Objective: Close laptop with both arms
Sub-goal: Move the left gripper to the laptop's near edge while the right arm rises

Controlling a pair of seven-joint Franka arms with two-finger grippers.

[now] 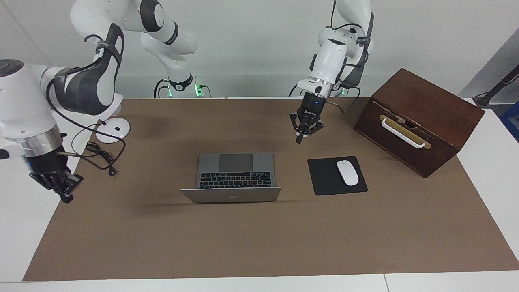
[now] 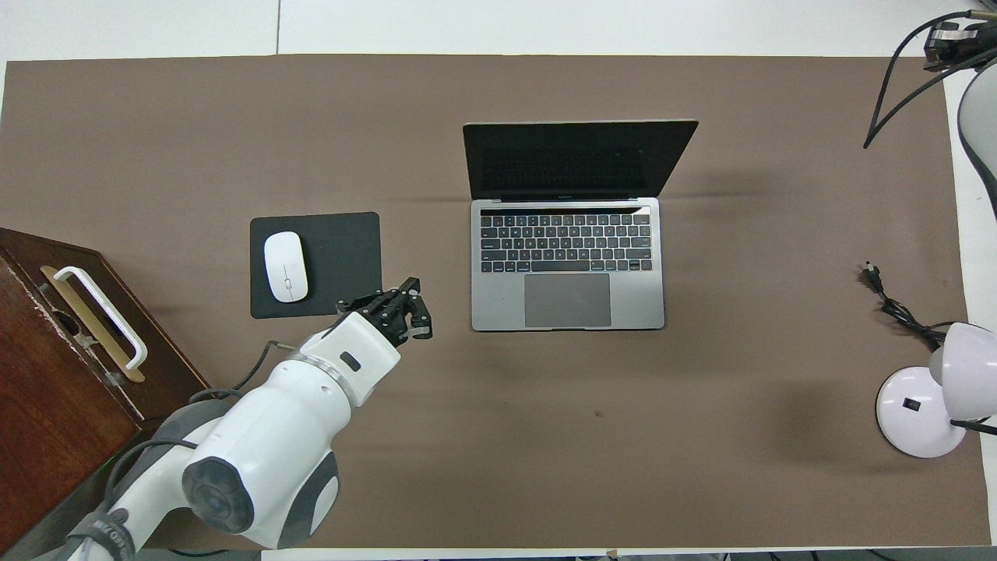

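Observation:
The laptop [image 1: 235, 170] [image 2: 568, 265] stands open in the middle of the brown mat, its dark screen [image 2: 576, 160] upright on the side away from the robots. My left gripper [image 1: 299, 140] [image 2: 417, 312] hangs shut and holds nothing. It is over the bare mat between the mouse pad and the laptop's trackpad corner, clear of both. My right gripper [image 1: 66, 197] [image 2: 952, 37] is also shut and holds nothing. It hangs over the mat's edge at the right arm's end of the table, well apart from the laptop.
A black mouse pad [image 1: 324, 180] [image 2: 343, 265] with a white mouse [image 1: 347, 172] [image 2: 285, 266] lies beside the laptop. A dark wooden box [image 1: 421, 121] [image 2: 70, 374] stands at the left arm's end. A white lamp base [image 1: 112, 130] [image 2: 919, 413] and a black cable [image 1: 101, 156] [image 2: 896, 308] lie at the right arm's end.

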